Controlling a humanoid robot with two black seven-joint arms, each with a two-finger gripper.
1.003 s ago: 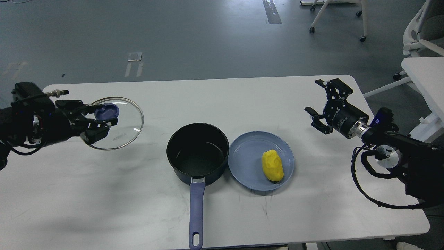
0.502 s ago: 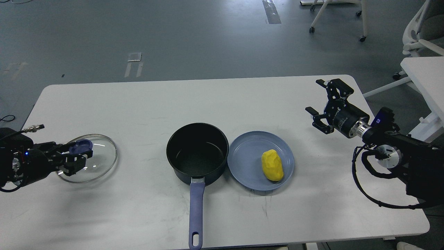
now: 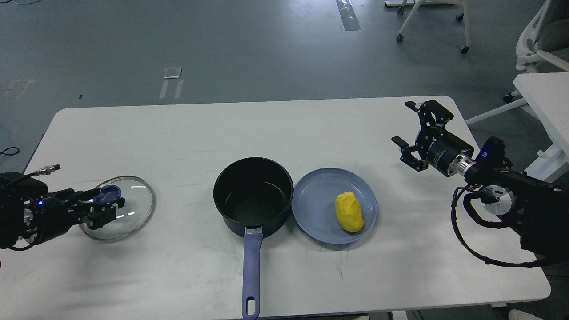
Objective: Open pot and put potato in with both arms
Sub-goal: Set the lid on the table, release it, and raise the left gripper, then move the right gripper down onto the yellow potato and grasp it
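Note:
The dark pot [image 3: 253, 195] stands open at the table's middle, its blue-purple handle [image 3: 251, 266] pointing toward me. The yellow potato [image 3: 349, 211] lies on the light-blue plate [image 3: 311, 222] just right of the pot. The glass lid [image 3: 129, 213] is low over or on the table at the left, far from the pot. My left gripper [image 3: 103, 204] is closed around the lid's blue knob [image 3: 110, 194]. My right gripper [image 3: 407, 124] is open and empty, above the table's right side, up and right of the plate.
The white table [image 3: 284, 129] ends just behind my right gripper. A second white table [image 3: 542, 93] and rolling chairs [image 3: 444, 26] stand on the grey floor beyond the right side.
My left gripper has carried the lid down and left, from mid-air to low at the table's left front, then slightly right. The right arm has stayed still.

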